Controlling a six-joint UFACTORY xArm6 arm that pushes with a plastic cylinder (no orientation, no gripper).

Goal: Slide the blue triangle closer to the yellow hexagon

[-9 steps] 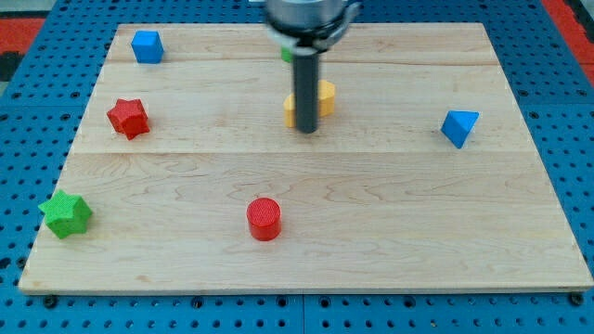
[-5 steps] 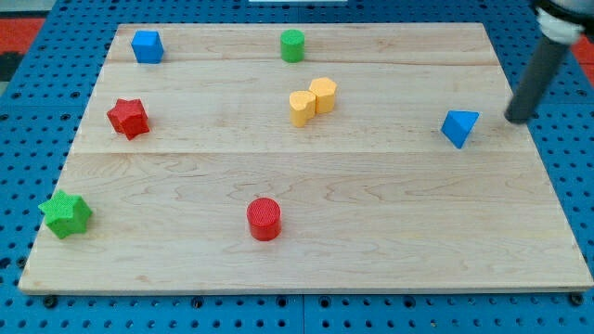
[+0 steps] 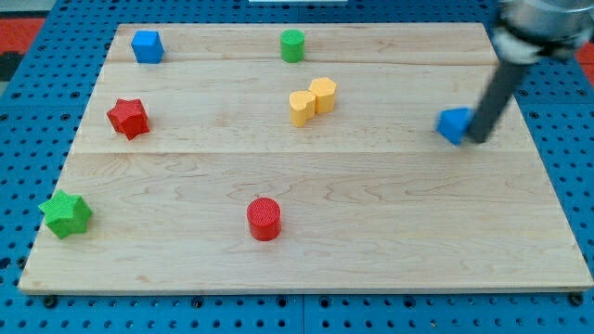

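Note:
The blue triangle (image 3: 453, 124) lies at the view's right on the wooden board (image 3: 306, 250). My tip (image 3: 478, 138) is right against its right side, and the rod hides part of the block. The yellow hexagon (image 3: 323, 95) sits near the board's upper middle, touching a second yellow block (image 3: 301, 108) at its lower left. The triangle is well to the right of the hexagon.
A green cylinder (image 3: 292, 44) stands at the top middle and a blue block (image 3: 147, 45) at the top left. A red star (image 3: 128, 118) is at the left, a green star (image 3: 66, 213) at the lower left, a red cylinder (image 3: 264, 219) at the lower middle.
The rod swung from the yellow blocks to the board's right edge, then moved left and down against the blue triangle's right side. The triangle has shifted slightly left.

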